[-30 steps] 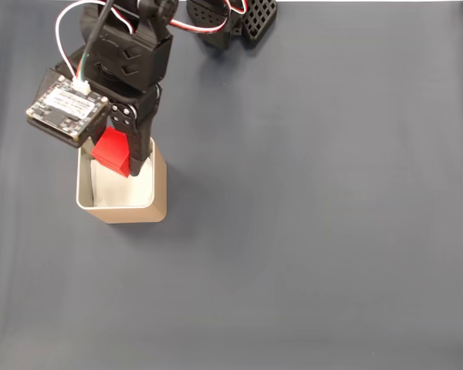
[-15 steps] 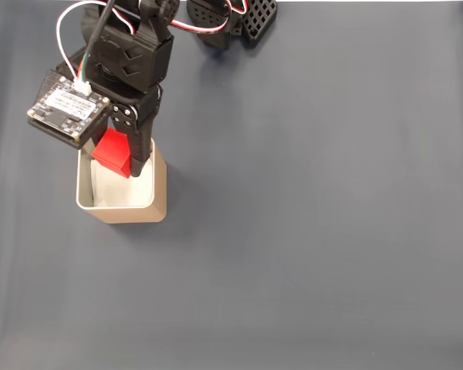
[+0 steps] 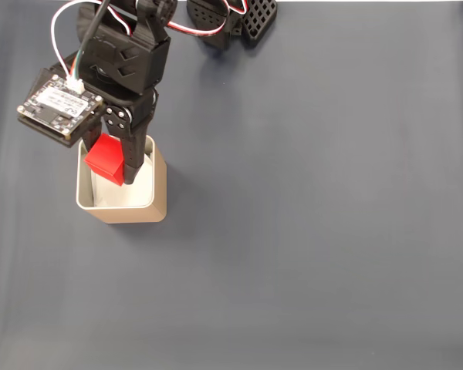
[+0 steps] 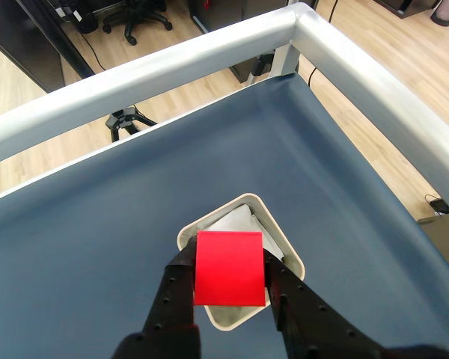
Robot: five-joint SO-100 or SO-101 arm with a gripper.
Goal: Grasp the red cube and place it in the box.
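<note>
The red cube [image 3: 106,159] hangs just above the open top of the box [image 3: 159,202], a tan square container with white lining at the table's left in the fixed view. My gripper [image 3: 113,167] is shut on the cube, one black finger on each side. In the wrist view the red cube [image 4: 229,268] sits between the two black fingers [image 4: 178,284], and the box [image 4: 288,254] lies directly beneath it, partly covered by the cube.
The dark blue tabletop [image 3: 316,216] spreads wide to the right of the box. A silver rail [image 4: 359,75] edges the table in the wrist view. The arm's black base parts [image 3: 231,19] stand at the top edge.
The gripper with the cube has shifted slightly left and toward the box's middle; the camera board on the wrist moved left too. The cube stays held.
</note>
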